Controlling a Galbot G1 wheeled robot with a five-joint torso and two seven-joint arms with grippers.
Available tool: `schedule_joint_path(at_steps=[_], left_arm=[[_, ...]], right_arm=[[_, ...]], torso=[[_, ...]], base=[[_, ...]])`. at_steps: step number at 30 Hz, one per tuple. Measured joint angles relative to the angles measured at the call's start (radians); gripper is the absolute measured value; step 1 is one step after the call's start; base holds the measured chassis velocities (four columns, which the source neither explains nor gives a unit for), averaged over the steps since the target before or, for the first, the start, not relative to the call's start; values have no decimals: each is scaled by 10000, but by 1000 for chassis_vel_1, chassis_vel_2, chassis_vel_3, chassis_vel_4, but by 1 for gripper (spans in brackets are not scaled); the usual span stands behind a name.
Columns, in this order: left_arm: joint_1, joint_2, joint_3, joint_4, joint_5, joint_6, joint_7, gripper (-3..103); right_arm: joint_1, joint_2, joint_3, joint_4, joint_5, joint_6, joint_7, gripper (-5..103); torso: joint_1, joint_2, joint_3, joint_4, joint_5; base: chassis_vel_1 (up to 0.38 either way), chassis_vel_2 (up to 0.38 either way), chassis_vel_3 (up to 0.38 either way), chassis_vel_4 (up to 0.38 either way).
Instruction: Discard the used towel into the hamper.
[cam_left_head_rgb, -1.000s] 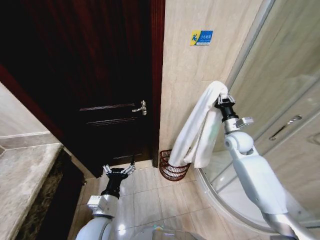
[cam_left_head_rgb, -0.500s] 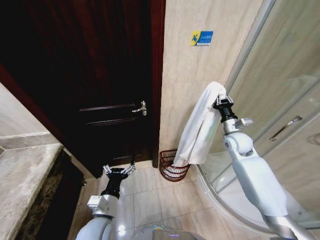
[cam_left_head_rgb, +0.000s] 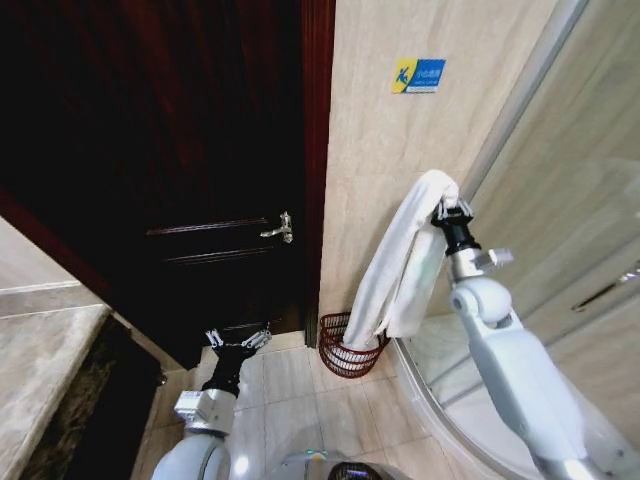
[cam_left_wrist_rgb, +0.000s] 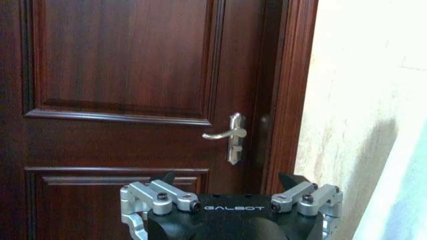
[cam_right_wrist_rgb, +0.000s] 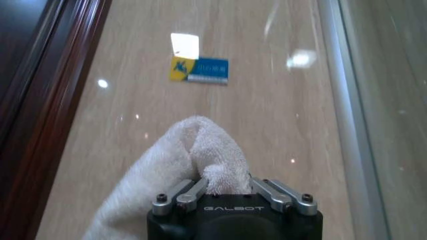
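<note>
White terry hangs from my right gripper (cam_left_head_rgb: 447, 208), clamped shut on the towel (cam_left_head_rgb: 400, 262) at its fold, raised beside the tiled wall. The cloth's long axis runs downward, its lower end reaching the rim of the hamper (cam_left_head_rgb: 345, 350), which stands on the floor against that wall, below and slightly left of my claw. My left gripper (cam_left_head_rgb: 238, 338) waits low before the door, fingers spread, holding nothing.
</note>
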Motion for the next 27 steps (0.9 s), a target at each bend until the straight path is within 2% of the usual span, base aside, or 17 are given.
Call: schedule_joint_path(at_steps=[5,16,27], left_arm=[[1,-1,-1,0,0,0,0,100],[0,-1,0,0,0,0,0,100],[0,-1,0,0,0,0,-1,100]], right_arm=[[-354,233,59,-481,-89,282,-167,13],[-661,371,139,-712,-199,315,-185,13],[-46,531,-200,-1718,-199,494,-294,13]], torso=[[-9,6,-3,-1,-1],[5,3,0,1,-5],[0,3,0,1,-3]], base=[[30,-45,-48,34],[0,0,0,0],[0,0,0,0]])
